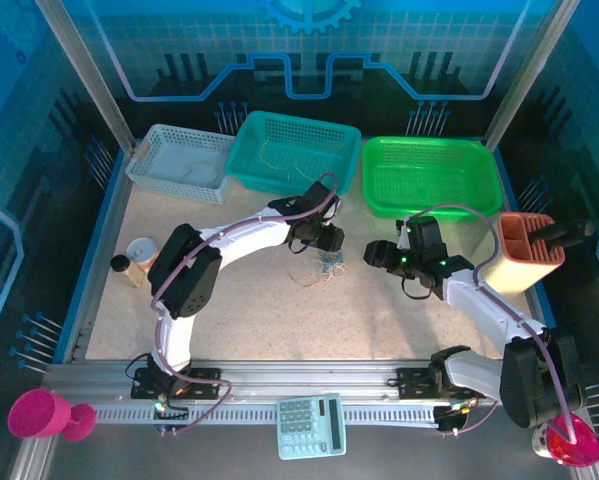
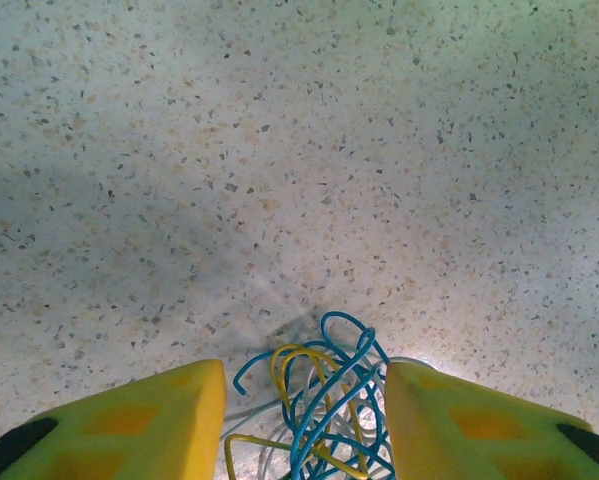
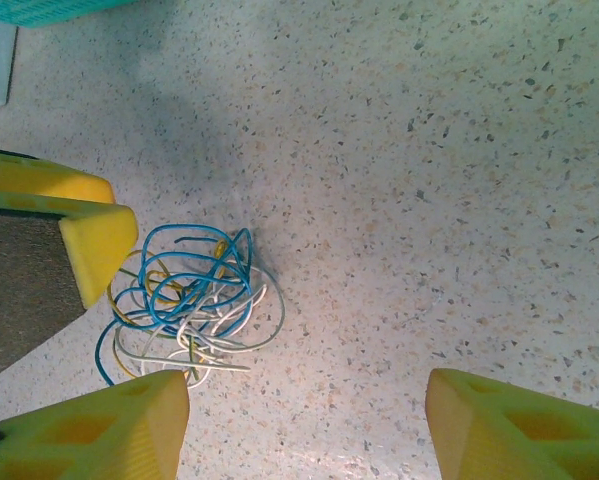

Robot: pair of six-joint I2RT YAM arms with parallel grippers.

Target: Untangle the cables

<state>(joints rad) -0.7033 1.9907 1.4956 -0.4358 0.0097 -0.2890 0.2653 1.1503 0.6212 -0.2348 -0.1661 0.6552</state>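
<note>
The cables (image 3: 194, 290) lie as one curly tangle of thin blue, yellow and whitish strands on the speckled tabletop, near the middle in the top view (image 1: 319, 268). My left gripper (image 2: 304, 372) hangs over them, open, its yellow fingers (image 2: 169, 420) standing on either side of the cables (image 2: 319, 400). A gap shows beside the left finger. From above, the left gripper (image 1: 326, 248) sits just behind the tangle. My right gripper (image 3: 307, 385) is open with bare table between its fingers, and the tangle lies off its left fingertip. It points left towards the tangle (image 1: 372, 255).
Three baskets line the back: white (image 1: 184, 165), teal (image 1: 294, 150) and green (image 1: 434, 175). An orange holder (image 1: 527, 250) stands at the right, a small jar (image 1: 129, 268) at the left. A calculator (image 1: 311, 425) rests on the front rail.
</note>
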